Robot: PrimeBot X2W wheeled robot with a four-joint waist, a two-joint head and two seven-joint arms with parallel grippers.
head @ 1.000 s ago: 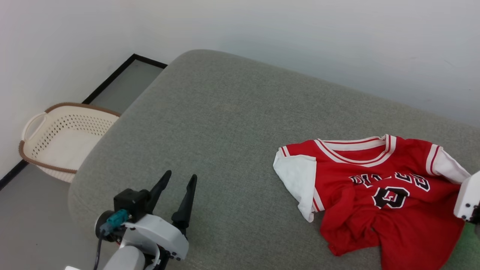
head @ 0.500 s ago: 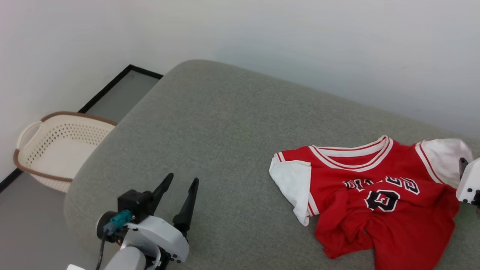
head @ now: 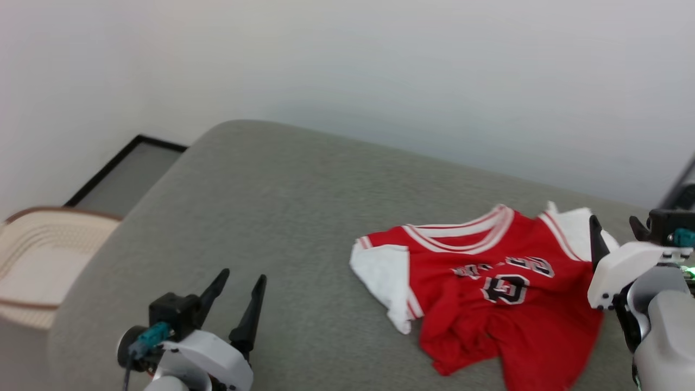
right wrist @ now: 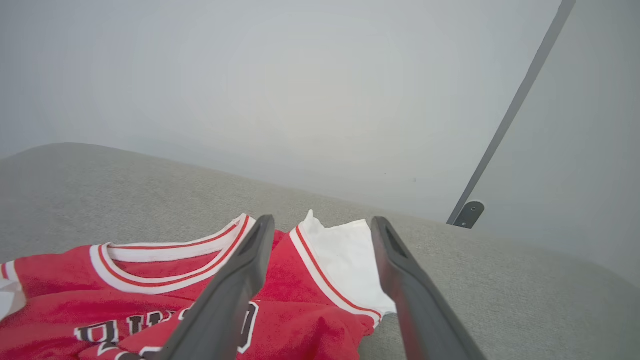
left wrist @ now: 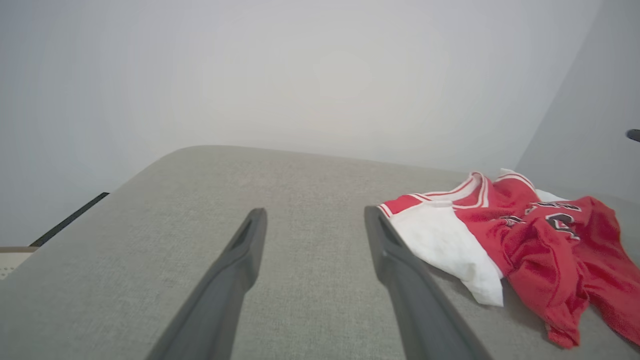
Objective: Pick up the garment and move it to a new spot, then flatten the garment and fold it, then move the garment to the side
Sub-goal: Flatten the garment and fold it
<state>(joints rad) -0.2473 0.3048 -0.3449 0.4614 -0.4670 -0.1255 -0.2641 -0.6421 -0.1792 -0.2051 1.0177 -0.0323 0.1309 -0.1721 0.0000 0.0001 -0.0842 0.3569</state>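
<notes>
- Red jersey shirt (head: pixel 488 293) with white sleeves and black chest lettering: crumpled, chest up, on the right part of the grey fabric cushion (head: pixel 260 217).
- Right gripper (right wrist: pixel 321 222): fingers spread over the shirt's white sleeve, pinching nothing.
- Left gripper (head: pixel 244 274): fingers spread, empty, well apart from the shirt.
- Cream basket (head: pixel 32 255): blurred, beside the cushion's left edge.

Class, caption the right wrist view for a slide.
Open right gripper frames white sleeve of rumpled red jersey shirt on grey upholstery.
</notes>
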